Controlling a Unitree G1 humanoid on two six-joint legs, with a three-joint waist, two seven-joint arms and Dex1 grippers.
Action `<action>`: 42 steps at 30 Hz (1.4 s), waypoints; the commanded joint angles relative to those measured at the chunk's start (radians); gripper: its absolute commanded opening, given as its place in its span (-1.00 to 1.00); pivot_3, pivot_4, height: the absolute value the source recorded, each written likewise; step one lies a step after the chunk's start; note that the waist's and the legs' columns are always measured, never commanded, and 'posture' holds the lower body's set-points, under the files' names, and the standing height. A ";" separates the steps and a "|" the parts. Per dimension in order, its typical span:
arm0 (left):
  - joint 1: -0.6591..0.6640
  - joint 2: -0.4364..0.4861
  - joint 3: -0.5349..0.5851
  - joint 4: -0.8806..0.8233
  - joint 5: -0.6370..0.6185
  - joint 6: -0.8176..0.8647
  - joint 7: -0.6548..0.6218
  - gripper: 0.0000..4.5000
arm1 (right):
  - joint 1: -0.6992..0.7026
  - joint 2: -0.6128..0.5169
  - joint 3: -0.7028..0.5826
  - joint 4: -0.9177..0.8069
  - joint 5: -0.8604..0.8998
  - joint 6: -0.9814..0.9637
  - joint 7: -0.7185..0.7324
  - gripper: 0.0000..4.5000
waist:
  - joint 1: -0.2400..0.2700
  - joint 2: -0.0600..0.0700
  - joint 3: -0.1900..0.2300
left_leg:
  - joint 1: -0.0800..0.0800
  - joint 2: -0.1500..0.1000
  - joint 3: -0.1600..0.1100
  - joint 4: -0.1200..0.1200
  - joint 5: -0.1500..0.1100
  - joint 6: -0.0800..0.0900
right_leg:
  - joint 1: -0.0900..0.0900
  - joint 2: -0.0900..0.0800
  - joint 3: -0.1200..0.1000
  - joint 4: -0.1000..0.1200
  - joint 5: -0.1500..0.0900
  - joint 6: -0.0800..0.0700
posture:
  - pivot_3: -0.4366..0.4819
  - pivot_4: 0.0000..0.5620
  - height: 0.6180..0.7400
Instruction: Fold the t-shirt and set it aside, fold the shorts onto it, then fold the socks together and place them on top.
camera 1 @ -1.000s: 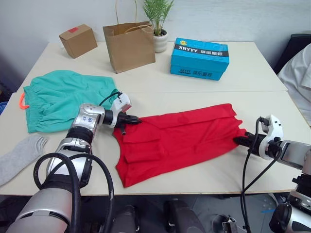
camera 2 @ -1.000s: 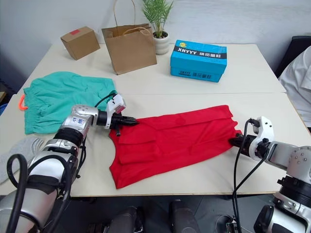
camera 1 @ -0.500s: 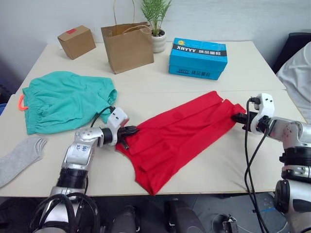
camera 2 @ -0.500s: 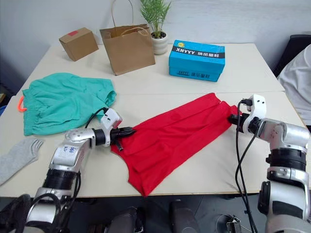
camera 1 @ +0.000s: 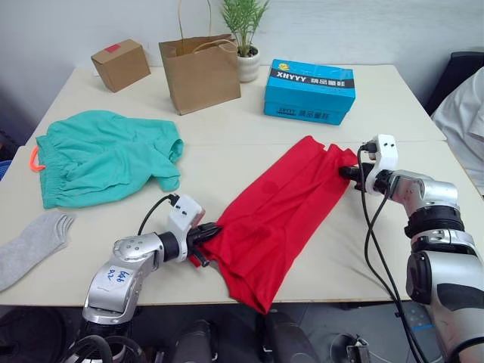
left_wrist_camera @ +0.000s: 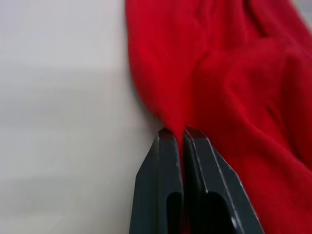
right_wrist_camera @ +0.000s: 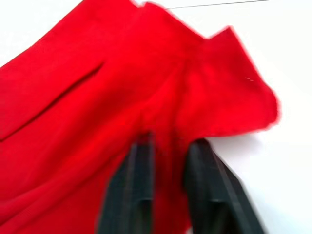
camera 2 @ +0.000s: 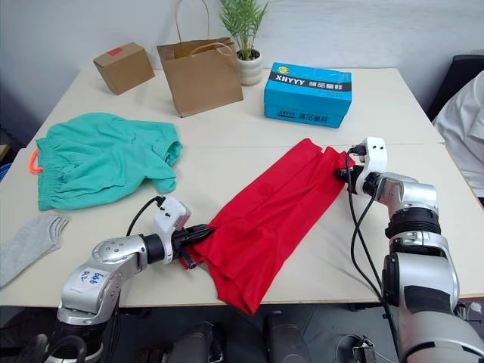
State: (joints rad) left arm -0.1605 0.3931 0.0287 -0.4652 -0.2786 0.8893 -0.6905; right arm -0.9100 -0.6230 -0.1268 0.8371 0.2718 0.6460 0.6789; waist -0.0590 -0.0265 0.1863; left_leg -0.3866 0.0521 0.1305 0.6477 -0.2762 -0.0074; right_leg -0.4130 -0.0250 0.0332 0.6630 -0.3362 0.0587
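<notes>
— Head view?
— I see the t-shirt (camera 1: 276, 208) mid-frame, running diagonally, its low end over the table (camera 1: 393, 98) edge; left gripper (camera 1: 206, 237) clamps its edge.
— Wrist views?
— Right gripper (right_wrist_camera: 165, 146) pinches cloth between part-closed fingers.

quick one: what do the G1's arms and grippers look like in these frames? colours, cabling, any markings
Both arms are silver-grey metal with rounded, segmented joints. Each wrist carries a small white camera module with a loose black cable looping back along the forearm. The left gripper and right gripper each have two slim black fingers. The left forearm bears blue handwritten marks, not legible.
</notes>
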 commanded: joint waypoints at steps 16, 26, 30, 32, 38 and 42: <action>-0.453 0.284 -0.048 0.464 -0.114 -0.085 -0.293 0.99 | 0.615 -0.061 -0.362 -1.156 0.557 0.968 -0.025 1.00 | 0.009 -0.002 -0.001 | 0.000 0.000 -0.006 -0.001 -0.002 0.001 | 0.003 0.000 -0.004 -0.001 0.000 -0.001 | -0.05 -0.47 1.00; -0.885 0.049 -0.281 1.132 0.060 -0.315 -0.455 0.99 | 0.899 0.081 -0.300 -1.359 0.971 0.968 -0.313 1.00 | 0.018 -0.006 -0.001 | -0.003 -0.001 -0.004 0.000 -0.003 0.004 | 0.001 0.000 -0.003 -0.004 0.001 0.002 | -0.05 -0.47 1.00; -0.988 -0.042 -0.289 1.368 0.136 -0.406 -0.411 0.99 | 0.889 0.151 -0.260 -1.342 1.089 0.968 -0.480 1.00 | 0.011 -0.008 -0.002 | -0.002 0.000 -0.005 -0.001 -0.003 0.005 | 0.001 0.000 -0.003 -0.004 0.000 0.001 | -0.05 -0.47 1.00; -1.025 -0.100 -0.263 1.480 0.165 -0.459 -0.308 0.99 | 0.877 0.180 -0.234 -1.332 1.117 0.965 -0.543 1.00 | 0.007 -0.008 -0.002 | -0.003 0.000 -0.005 -0.001 -0.004 0.006 | 0.000 0.000 -0.004 -0.003 0.000 0.001 | -0.05 -0.47 1.00; -1.089 -0.194 -0.224 1.658 0.215 -0.488 -0.239 0.99 | 0.882 0.202 -0.119 -1.307 1.250 0.859 -0.709 1.00 | 0.003 -0.010 -0.002 | -0.003 0.000 -0.006 -0.001 -0.004 0.007 | 0.000 0.000 -0.004 -0.003 0.000 0.001 | -0.05 -0.47 1.00; -1.120 -0.228 -0.156 1.724 0.206 -0.466 -0.164 0.99 | 0.904 0.180 -0.028 -1.285 1.420 0.717 -0.837 1.00 | 0.006 -0.012 -0.003 | -0.003 0.000 -0.006 -0.001 -0.004 0.006 | 0.001 0.000 -0.004 -0.002 0.000 0.001 | -0.05 -0.47 1.00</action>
State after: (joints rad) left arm -1.2658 0.1752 -0.1459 1.2290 -0.0776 0.4154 -0.8974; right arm -0.0302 -0.4350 -0.2289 -0.4592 1.6059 1.4005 -0.1040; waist -0.0532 -0.0382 0.1830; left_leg -0.3892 0.0518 0.1242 0.6469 -0.2798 -0.0010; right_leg -0.4121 -0.0250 0.0286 0.6606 -0.3358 0.0598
